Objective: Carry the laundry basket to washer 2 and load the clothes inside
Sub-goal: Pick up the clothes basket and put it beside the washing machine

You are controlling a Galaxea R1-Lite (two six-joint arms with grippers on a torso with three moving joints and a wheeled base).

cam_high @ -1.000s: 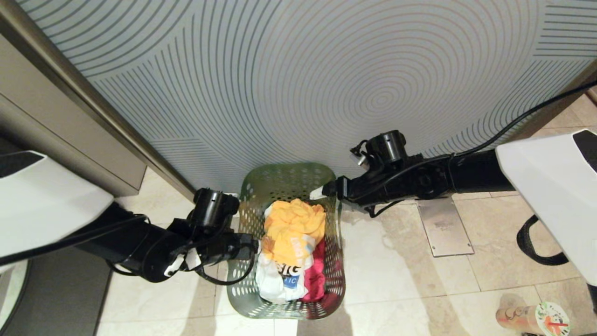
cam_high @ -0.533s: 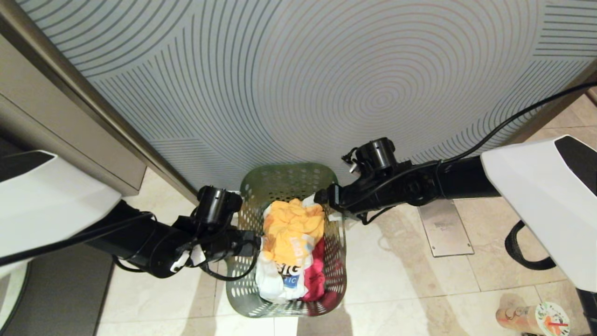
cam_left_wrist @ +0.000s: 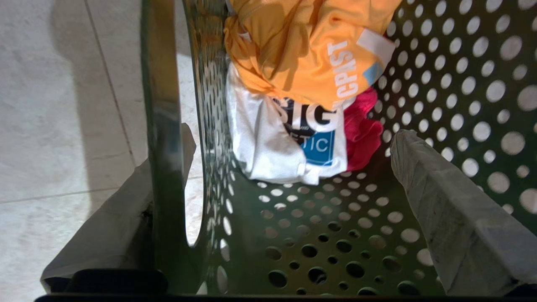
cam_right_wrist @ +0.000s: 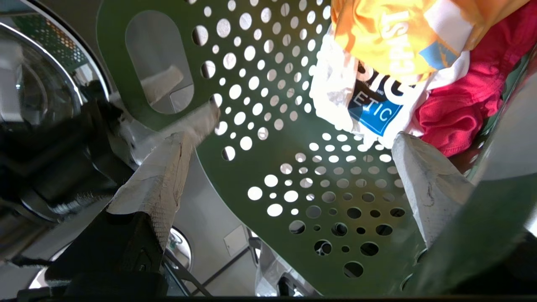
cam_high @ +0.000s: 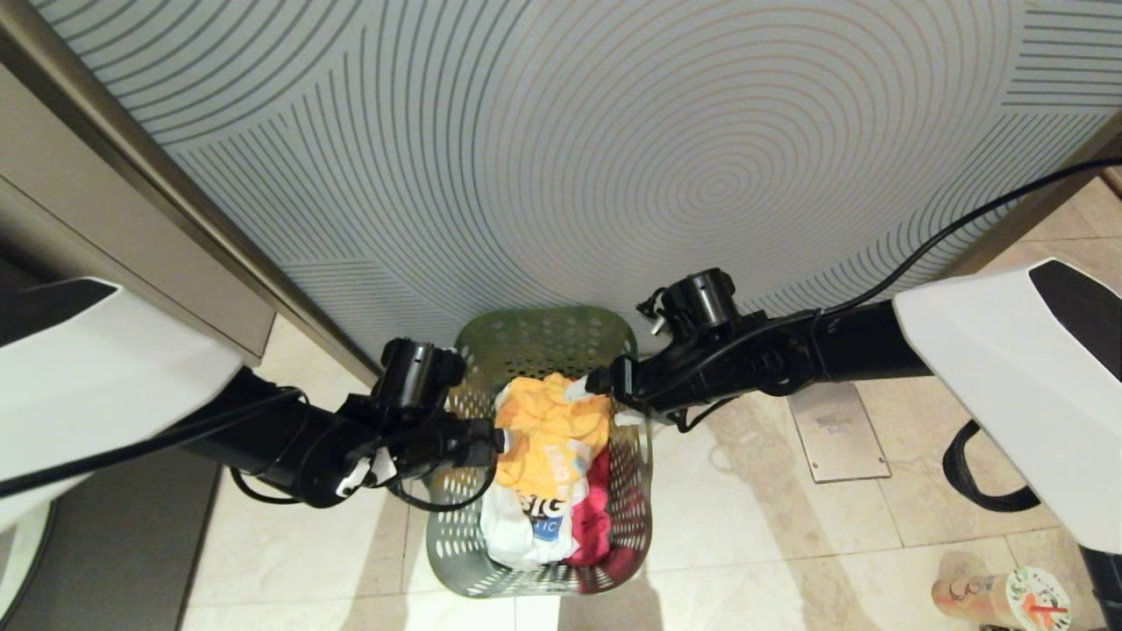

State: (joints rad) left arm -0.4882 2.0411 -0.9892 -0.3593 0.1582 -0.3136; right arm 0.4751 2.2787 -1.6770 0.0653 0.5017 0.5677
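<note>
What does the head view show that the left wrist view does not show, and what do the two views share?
Only the head view shows the right hand at the laundry basket's right rim, the wall panel behind the basket, a metal floor plate and a cup on the floor. Only the left wrist view shows that the open left hand straddles the basket's side handle, with one finger outside and the other inside. Both show the laundry basket, the yellow garment, the white shirt and the red garment.
</note>
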